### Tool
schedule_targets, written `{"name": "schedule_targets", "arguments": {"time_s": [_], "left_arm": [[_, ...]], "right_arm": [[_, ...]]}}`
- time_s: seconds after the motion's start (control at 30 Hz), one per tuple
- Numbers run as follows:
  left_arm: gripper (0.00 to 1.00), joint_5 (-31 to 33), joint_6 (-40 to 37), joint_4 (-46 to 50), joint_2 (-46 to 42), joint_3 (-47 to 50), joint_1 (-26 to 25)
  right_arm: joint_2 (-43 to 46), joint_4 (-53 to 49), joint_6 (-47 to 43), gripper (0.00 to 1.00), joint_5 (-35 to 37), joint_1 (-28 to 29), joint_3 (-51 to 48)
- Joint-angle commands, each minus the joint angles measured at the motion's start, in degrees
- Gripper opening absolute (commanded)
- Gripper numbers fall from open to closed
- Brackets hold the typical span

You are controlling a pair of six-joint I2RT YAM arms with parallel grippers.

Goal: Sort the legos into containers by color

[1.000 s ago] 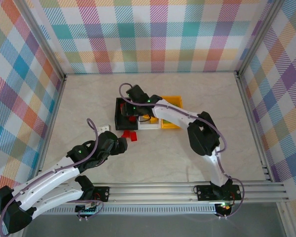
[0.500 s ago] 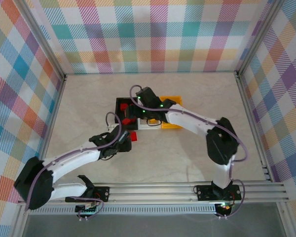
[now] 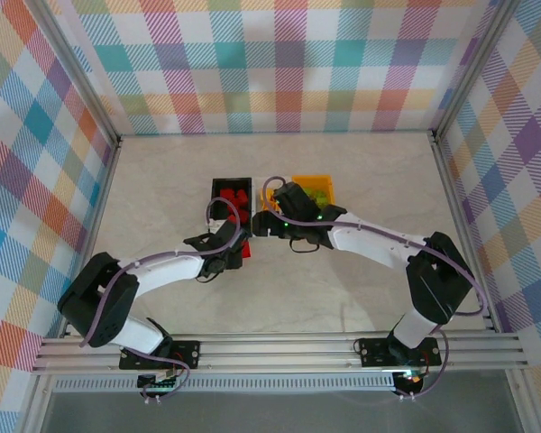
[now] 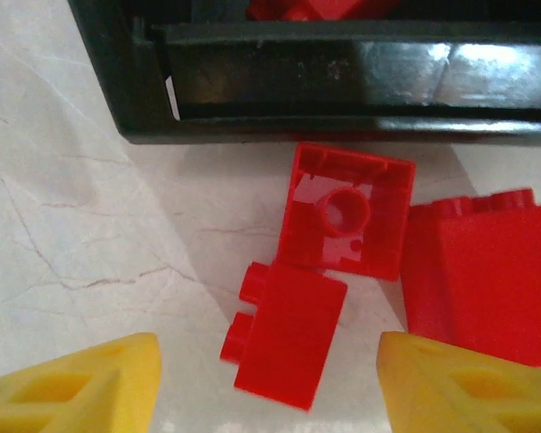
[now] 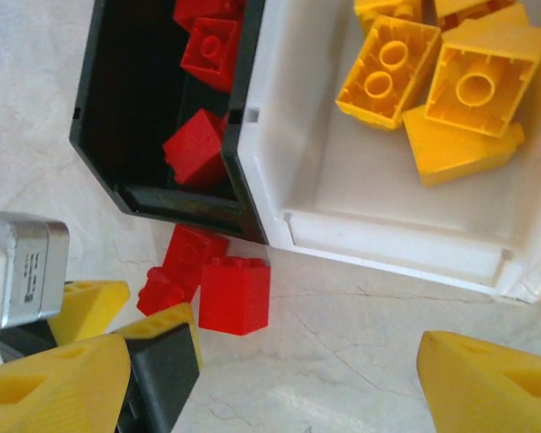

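Left claw [image 4: 270,386] advanced | spread open | red lego [image 4: 287,345] between its tips

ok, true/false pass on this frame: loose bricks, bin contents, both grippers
1. Three red bricks lie on the table outside the black bin. True.
2. The white bin holds green bricks. False: it holds yellow bricks.
3. The left gripper is shut on a brick. False: it is open, with the small red brick between its fingers, untouched.
4. The right gripper is open and empty. True.
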State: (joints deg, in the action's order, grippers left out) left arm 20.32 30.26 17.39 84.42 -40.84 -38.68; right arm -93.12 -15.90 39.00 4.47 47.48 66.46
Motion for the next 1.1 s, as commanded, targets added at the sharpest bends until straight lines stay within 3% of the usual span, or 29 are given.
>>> {"name": "schedule_targets", "arguments": {"time_s": [0.0, 0.2, 0.4, 0.63, 0.77, 0.97, 1.03, 1.07], "left_arm": [[0.57, 2.21, -0.47, -3.55, 2.25, -2.06, 0.95], [0.38, 2.36, -0.07, -4.03, 4.09, -2.34, 1.06], [0.21, 1.01, 1.58, -2.33, -1.71, 0.60, 0.95], [0.23, -0.58, 2.91, 6.66, -16.82, -2.97, 0.43], [0.22, 0.00, 0.47, 7.41, -10.51, -12.32, 2.86], [0.21, -3.24, -0.27, 5.05, 6.41, -25.03, 8.45], [0.24, -3.63, -0.38, 5.80, 11.34, -29.08, 9.34], [0.30, -3.85, -0.42, 6.28, 13.01, -30.58, 9.72]], "right_arm": [[3.34, 2.19, 1.78, 0.83, 1.07, 0.27, -1.11], [5.42, 2.14, 2.44, 0.83, 1.59, 0.33, -3.46], [6.11, 2.52, 3.33, 0.83, 1.51, 0.33, -5.67], [5.67, 3.77, 4.62, 0.83, 1.18, 0.31, -8.26], [5.15, 4.02, 5.37, 0.83, 1.22, 0.33, -8.80], [4.47, 2.54, 5.82, 0.83, 1.24, 0.63, -9.30], [3.98, 2.31, 5.56, 0.83, 1.31, 1.18, -9.50], [3.64, 2.11, 5.43, 0.83, 1.42, 1.57, -9.42]]}}
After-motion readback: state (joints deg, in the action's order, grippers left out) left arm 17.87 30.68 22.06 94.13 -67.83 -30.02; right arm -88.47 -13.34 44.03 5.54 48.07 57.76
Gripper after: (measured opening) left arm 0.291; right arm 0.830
